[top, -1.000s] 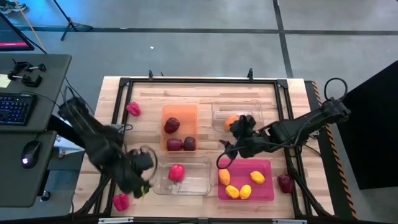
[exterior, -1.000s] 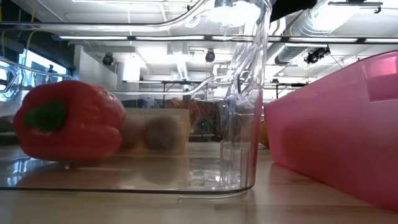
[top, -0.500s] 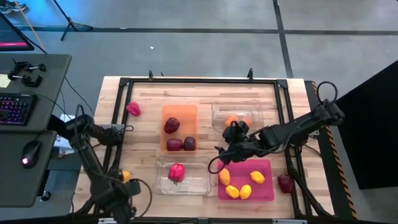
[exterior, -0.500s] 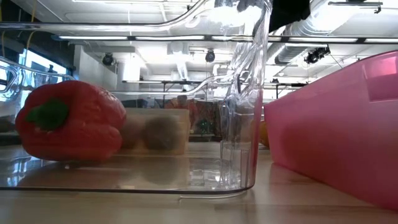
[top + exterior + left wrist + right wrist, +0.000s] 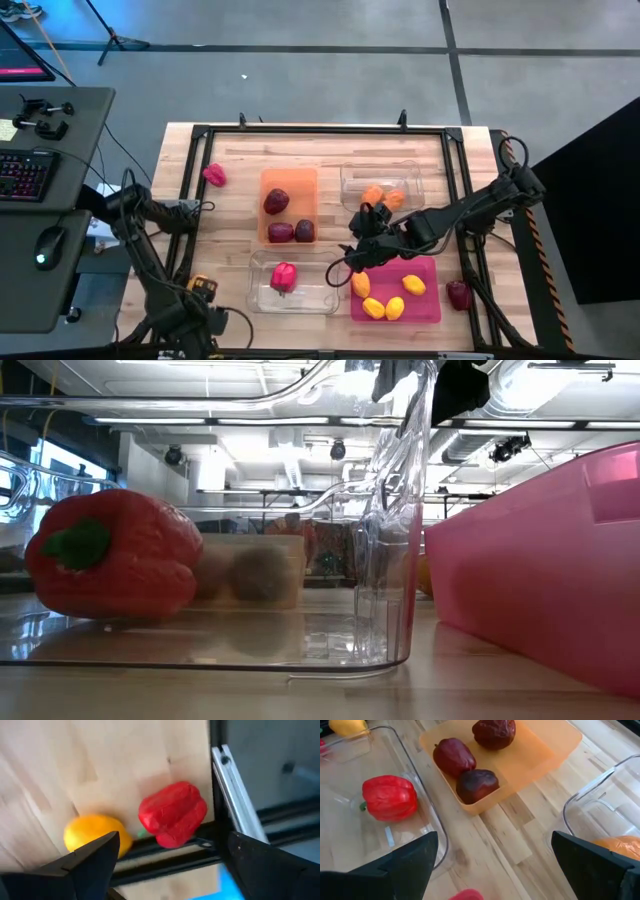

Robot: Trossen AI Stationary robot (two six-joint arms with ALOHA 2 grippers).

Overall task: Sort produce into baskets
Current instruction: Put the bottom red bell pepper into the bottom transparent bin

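Note:
My left gripper [image 5: 200, 318] hangs open over the table's near left corner, pointing down. In its wrist view a red pepper [image 5: 172, 820] and a yellow lemon [image 5: 95, 836] lie on the wood below its fingers [image 5: 172, 839]; the lemon [image 5: 200, 285] also shows from above. My right gripper [image 5: 350, 262] is open in the air between the near clear basket [image 5: 318, 300] and the pink basket [image 5: 428, 300]. The near clear basket holds a red pepper [image 5: 284, 276], the pink one lemons [image 5: 413, 284]. The orange basket [image 5: 290, 183] holds three maroon fruits [image 5: 453, 756], the far clear basket [image 5: 352, 178] oranges [image 5: 372, 194].
A pink pepper [image 5: 214, 175] lies on the table at the far left and a maroon fruit [image 5: 458, 294] at the near right, beside the pink basket. A black frame rail [image 5: 227, 795] runs close along the table edge by the red pepper. A desk with a keyboard [image 5: 25, 175] stands left of the table.
My left gripper has swung from beside the near clear basket to the table's near left corner, sinking and rolling, and now covers the red pepper there; the lemon it hid has come into view. My right gripper has sunk toward the near edge, still open.

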